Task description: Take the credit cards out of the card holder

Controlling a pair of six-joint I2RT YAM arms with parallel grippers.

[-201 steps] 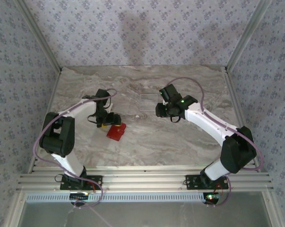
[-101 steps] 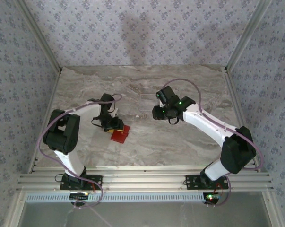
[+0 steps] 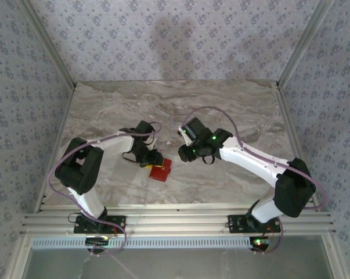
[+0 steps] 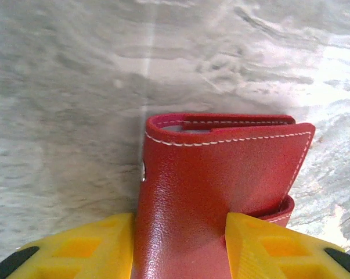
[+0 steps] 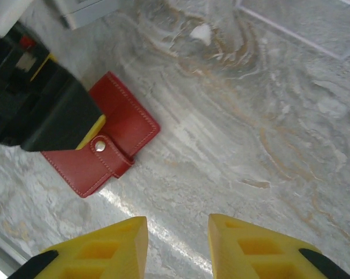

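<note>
From above, the small flat red stitched card holder (image 3: 162, 172) lies on the grey marbled surface (image 3: 233, 104), at the tips of the left pincer (image 3: 155, 163). The right pincer (image 3: 184, 153) hangs near it on the other side.

In the left wrist view, the left pincer's yellow fingers (image 4: 76, 250) are still closing, one beside the card holder's spine and the other over its face. If only one end gets held, the far end could probably swing or slip free once anything pulls on it. A pale sliver shows inside the top fold, but it cannot be told whether it is one of the credit cards.

In the right wrist view, the right pincer (image 5: 177, 250) stands open and empty over bare surface, apart from the card holder. The red strap with its metal snap (image 5: 99, 146) looks fastened, so the contents stay hidden. A hard tug on that strap could drag the whole card holder along instead of opening it.
</note>
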